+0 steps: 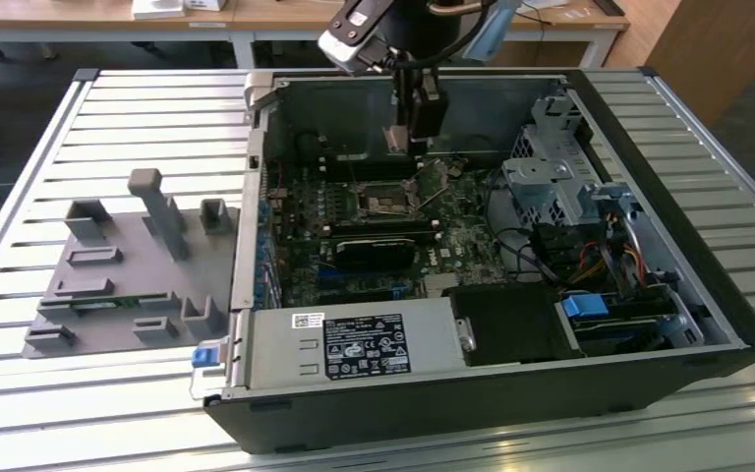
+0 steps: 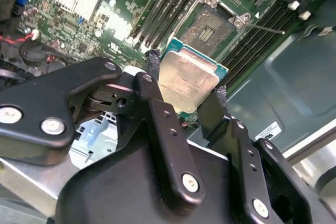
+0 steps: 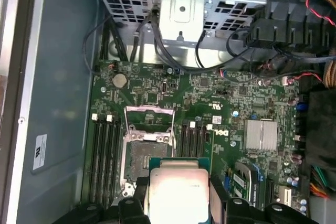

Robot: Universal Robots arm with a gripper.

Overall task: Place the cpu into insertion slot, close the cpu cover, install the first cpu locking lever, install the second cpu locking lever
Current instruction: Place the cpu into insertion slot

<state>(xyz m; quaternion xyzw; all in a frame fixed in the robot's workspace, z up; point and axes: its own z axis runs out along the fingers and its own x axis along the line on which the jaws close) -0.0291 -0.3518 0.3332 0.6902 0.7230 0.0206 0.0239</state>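
**Exterior view.** Open computer case (image 1: 483, 413) lies on its side on the slatted worktop (image 1: 36, 128). A grey fixture tray (image 1: 115, 295) sits at the case's nine o'clock, apart from it. The arm enters at twelve o'clock. The hand (image 1: 408, 146) hangs inside the case, just off the twelve o'clock side of the insertion slot (image 1: 388, 202). It looks clear of the board.

**Second wrist view.** The hand is pinching the cpu (image 2: 186, 77). Two black fingers (image 2: 152, 69) press on opposite edges, and the metal face is turned toward the camera. The chip is held off the board. The slot lies beyond it with its dark centre bare. A thin lever rod (image 2: 268, 28) juts out beside the slot.

**First wrist view.** The cpu (image 3: 177, 184) is near the slot (image 3: 143, 156) but not seated, and the socket middle is unoccupied. The cpu cover (image 3: 149, 109) is swung open on the side of the slot away from the chip, with board showing through its window.

**Handling, my judgement.**
- The chip should be light, thin and stiff.
- Its smooth metal lid is likely slippery, so a grip on the edges suits it better than one on the faces.
- The underside contacts and the socket pins are probably fragile, so it would not tolerate tilt, dragging or force.
- The present hold is on two opposite edges and looks square enough, though the margin is narrow.
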